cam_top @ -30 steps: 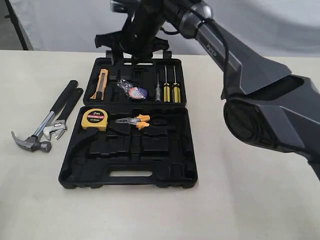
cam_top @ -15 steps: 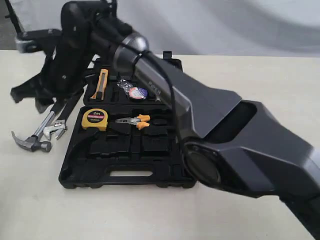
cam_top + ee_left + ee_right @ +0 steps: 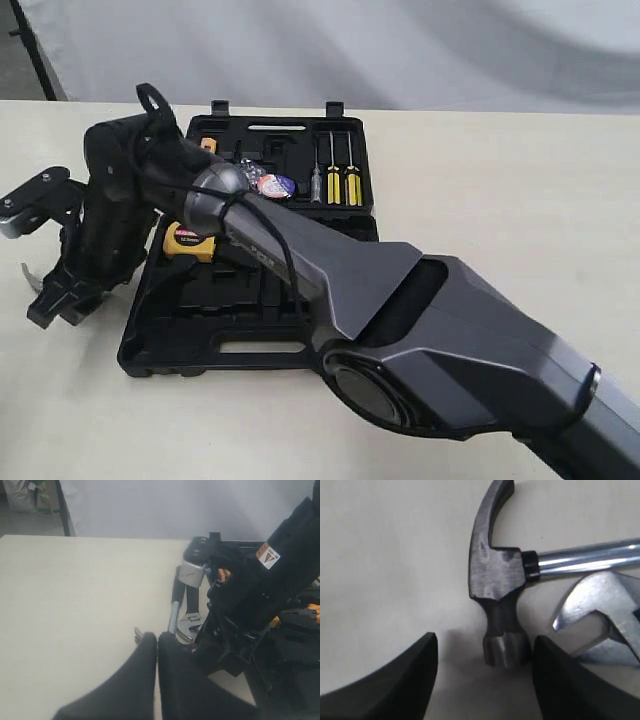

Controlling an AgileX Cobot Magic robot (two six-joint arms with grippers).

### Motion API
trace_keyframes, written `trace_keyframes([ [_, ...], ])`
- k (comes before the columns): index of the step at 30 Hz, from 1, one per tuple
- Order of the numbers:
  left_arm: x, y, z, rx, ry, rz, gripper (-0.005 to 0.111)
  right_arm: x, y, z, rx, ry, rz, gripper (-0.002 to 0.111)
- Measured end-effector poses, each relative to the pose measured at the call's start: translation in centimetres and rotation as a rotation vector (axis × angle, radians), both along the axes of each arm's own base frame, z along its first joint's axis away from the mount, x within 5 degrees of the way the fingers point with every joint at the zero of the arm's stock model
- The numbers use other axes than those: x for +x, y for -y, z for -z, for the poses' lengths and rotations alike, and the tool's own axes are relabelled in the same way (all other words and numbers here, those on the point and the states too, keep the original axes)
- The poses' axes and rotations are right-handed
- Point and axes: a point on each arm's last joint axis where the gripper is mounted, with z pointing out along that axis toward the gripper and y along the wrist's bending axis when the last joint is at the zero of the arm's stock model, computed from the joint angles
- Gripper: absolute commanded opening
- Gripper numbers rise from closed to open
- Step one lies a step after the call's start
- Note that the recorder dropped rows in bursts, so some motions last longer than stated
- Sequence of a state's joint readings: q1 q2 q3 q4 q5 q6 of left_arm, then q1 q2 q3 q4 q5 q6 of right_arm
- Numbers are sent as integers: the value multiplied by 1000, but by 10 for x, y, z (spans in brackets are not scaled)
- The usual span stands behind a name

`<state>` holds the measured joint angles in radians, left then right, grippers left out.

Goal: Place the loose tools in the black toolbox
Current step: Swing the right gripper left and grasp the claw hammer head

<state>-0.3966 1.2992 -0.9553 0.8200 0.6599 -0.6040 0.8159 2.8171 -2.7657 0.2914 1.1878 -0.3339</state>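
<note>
right gripper [image 3: 485, 647] seen low over the table [image 3: 500, 200], left of the black toolbox [image 3: 250, 368], its arm stretched across the case. jaws held wide apart; nothing gripped. the striking end of the claw hammer [image 3: 492, 575] is framed between the two black fingertips [image 3: 405, 680]. a clear strip of table shows on one side. the other tip sits very close, and whether it touches cannot be told. hammer is laid flat on the table, outside the case, chrome shaft running away from the head. adjustable wrench [image 3: 607, 612] is laid just beside the hammer, also on the table, its open silver jaw next to the head.

left gripper [image 3: 156, 641] noted in its own wrist view only: fingers pressed together, nothing between them, off to the side of the two tools.

toolbox lies opened flat. tape roll [image 3: 272, 184] is seated in a recess of the far half, near the yellow-handled screwdrivers [image 3: 340, 178]. yellow tape measure [image 3: 183, 240] is partly hidden behind the arm, in the near half.
</note>
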Motion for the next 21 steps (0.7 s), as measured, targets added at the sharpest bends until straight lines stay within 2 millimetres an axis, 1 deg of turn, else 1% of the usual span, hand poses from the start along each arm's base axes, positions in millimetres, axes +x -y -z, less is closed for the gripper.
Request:
trace_keyframes([
  [2, 0, 0, 0, 0, 0, 0, 1, 0, -3, 6, 13, 4, -9, 32],
  [3, 0, 0, 0, 0, 0, 0, 1, 0, -3, 6, 22, 6, -11, 14],
  [4, 0, 0, 0, 0, 0, 0, 1, 0, -4, 8, 25, 5, -14, 0],
  [8, 0, 0, 0, 0, 0, 0, 1, -4, -3, 4, 12, -16, -31, 0],
  [10, 0, 0, 0, 0, 0, 0, 1, -7, -3, -6, 26, -37, -40, 0],
  [13, 0, 0, 0, 0, 0, 0, 1, -14, -8, -23, 104, -87, -51, 0],
  [15, 0, 0, 0, 0, 0, 0, 1, -19, -12, -28, 121, -95, -63, 0],
  [21, 0, 0, 0, 0, 0, 0, 1, -29, -19, -29, 126, -114, -69, 0],
])
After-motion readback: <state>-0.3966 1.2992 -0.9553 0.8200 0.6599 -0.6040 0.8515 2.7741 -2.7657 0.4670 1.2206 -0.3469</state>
